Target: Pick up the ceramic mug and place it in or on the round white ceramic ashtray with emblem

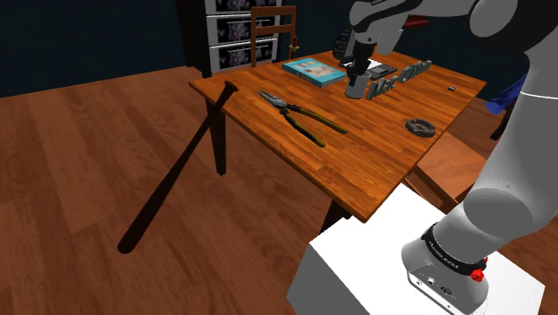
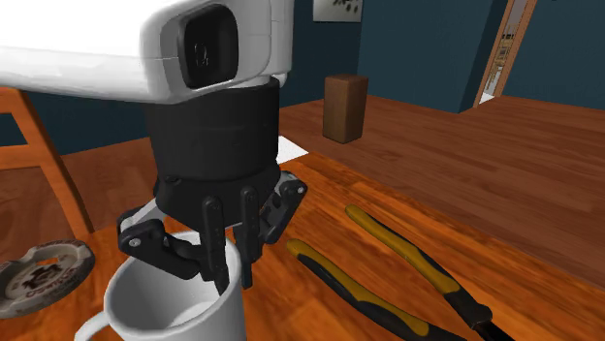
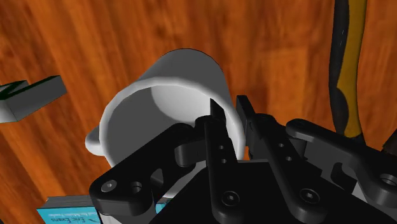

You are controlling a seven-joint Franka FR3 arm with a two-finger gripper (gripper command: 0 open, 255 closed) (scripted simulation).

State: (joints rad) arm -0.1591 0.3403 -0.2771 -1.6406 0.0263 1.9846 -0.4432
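A white mug [image 3: 178, 83] is on the wooden table [image 1: 358, 170], towards its far side in the shoulder view, where it shows as a small grey cup [image 1: 356, 89]. My black gripper [image 3: 230, 118] comes down from above and is shut on the mug's rim, one finger inside the wall and one outside. The second exterior view shows the same clasp on the mug [image 2: 175, 310] by the gripper [image 2: 233, 263]. I cannot tell whether the mug touches the table. The round grey ashtray with a dark emblem [image 1: 420, 126] lies nearer the stand, also seen as a disc [image 2: 44, 271] beside the mug.
Long pliers with yellow-black handles [image 1: 300, 116] lie on the table near the mug. A blue book [image 1: 313, 70] and a row of grey letters [image 1: 402, 79] sit at the far side. A bat [image 1: 179, 170] leans on the table's edge. The white stand [image 1: 402, 268] is below.
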